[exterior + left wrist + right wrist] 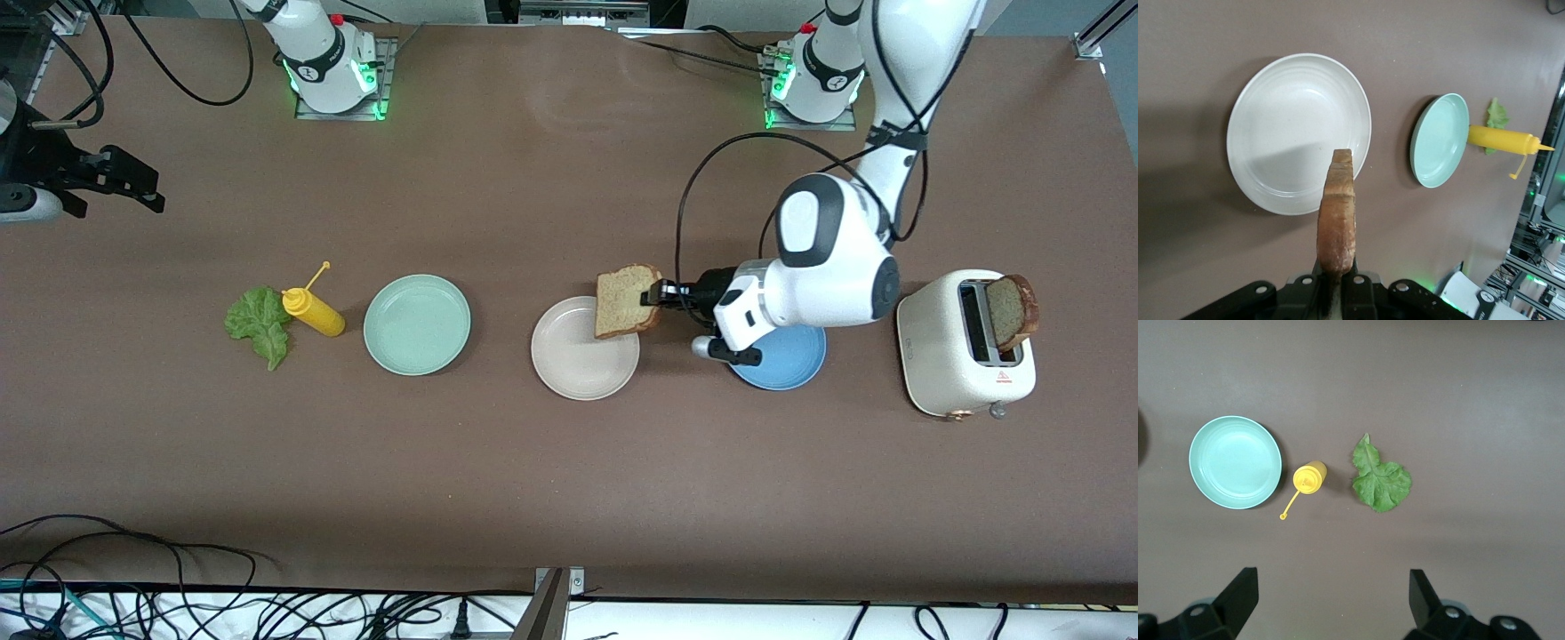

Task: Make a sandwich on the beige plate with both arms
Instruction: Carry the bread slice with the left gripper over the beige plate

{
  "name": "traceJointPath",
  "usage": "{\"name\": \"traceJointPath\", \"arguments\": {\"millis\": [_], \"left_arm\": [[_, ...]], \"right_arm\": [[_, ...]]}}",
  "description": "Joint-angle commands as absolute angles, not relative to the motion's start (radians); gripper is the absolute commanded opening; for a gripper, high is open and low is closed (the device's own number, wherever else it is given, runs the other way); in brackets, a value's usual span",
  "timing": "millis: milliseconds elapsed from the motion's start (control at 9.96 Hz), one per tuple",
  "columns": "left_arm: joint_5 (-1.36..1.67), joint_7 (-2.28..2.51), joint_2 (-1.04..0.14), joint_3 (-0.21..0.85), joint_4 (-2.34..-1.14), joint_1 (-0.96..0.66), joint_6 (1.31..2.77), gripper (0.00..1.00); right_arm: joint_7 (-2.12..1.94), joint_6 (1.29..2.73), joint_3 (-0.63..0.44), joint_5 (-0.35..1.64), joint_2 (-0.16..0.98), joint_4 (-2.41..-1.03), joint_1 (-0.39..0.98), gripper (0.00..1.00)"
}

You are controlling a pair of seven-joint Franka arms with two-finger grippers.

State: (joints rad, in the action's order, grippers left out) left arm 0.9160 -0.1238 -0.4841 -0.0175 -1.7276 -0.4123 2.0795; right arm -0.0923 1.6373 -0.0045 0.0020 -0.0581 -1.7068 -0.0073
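One bread slice (626, 300) is held on edge, clamped in the left end effector (659, 294), over the beige plate's (573, 360) rim at its left-arm end. It must be carried inward and laid flat. The right end effector (1331, 597) waits released above the lettuce leaf (257, 324).

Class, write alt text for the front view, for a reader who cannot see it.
The left gripper holds a bread slice over the beige plate, while the right gripper waits open at the table's edge. Lettuce, a mustard bottle, a mint-green plate, a blue plate and a toaster with another slice line the brown table.
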Motion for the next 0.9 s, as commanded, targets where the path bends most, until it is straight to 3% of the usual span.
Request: {"name": "traceJointPath", "arguments": {"millis": [0,301,803], "left_arm": [[0.983,-0.083,-0.534,-0.031,-1.704,-0.477,2.189,0.0],[1.096,-0.083,-0.575,-0.031,-1.704,-0.544,2.337,0.0],[1.111,-0.081,-0.607,-0.031,-1.701,-0.572,2.4,0.0]], "right_arm": [[-0.068,1.626,-0.005,-0.005,-0.061,-1.701,-0.008,1.0],[-0.066,1.626,-0.006,0.0,-0.06,-1.7,-0.008,1.0],[-0.066,1.628,-0.006,0.002,-0.055,-1.698,-0.009,1.0]]}}
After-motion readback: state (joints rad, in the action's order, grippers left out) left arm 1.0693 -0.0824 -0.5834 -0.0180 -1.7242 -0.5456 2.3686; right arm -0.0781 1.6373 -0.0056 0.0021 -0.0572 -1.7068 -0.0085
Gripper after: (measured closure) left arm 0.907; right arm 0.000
